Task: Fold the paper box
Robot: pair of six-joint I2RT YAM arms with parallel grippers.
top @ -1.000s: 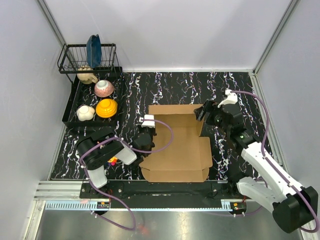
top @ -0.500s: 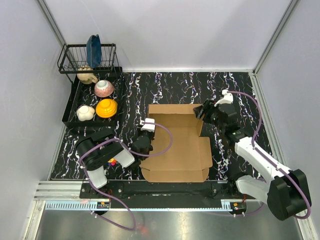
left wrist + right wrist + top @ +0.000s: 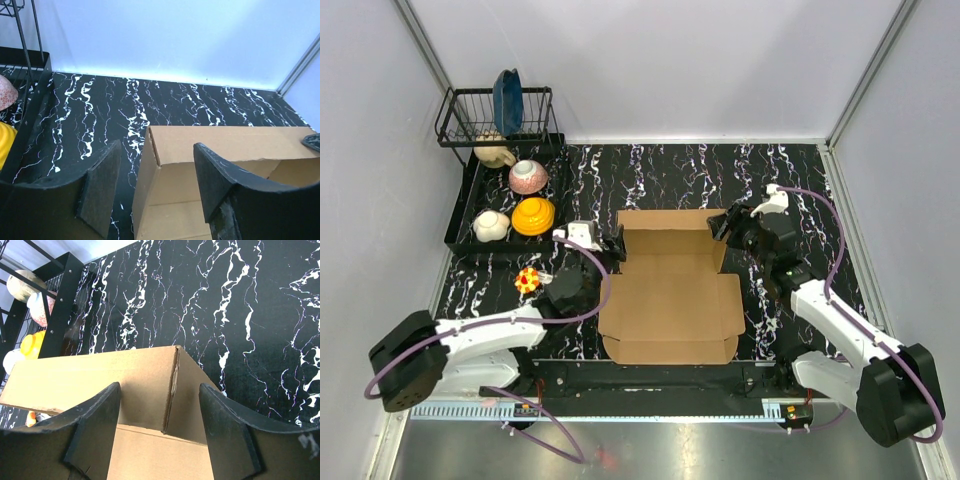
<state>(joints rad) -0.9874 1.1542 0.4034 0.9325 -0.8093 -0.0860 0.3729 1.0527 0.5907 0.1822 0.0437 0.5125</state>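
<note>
The paper box (image 3: pixel 670 290) is brown cardboard lying in the middle of the black marbled table, its back wall and two short side walls standing up. My left gripper (image 3: pixel 613 245) is at the box's back left corner. In the left wrist view it (image 3: pixel 157 150) is open, and the left wall of the box (image 3: pixel 145 180) stands between the pads untouched. My right gripper (image 3: pixel 725 225) is at the back right corner. In the right wrist view it (image 3: pixel 160 390) is open astride the corner crease of the box (image 3: pixel 172 385).
A black dish rack (image 3: pixel 460 215) at the left holds a yellow bowl (image 3: pixel 534 215), a pink bowl (image 3: pixel 528 176) and a white one (image 3: pixel 491 225). A blue plate (image 3: pixel 507 100) stands in the wire basket behind. A small red and yellow toy (image 3: pixel 527 280) lies left of the box.
My left arm has swung out from beside the box's left edge to the back left corner, and its gripper has opened. The toy is now in full view. The right gripper narrowed slightly.
</note>
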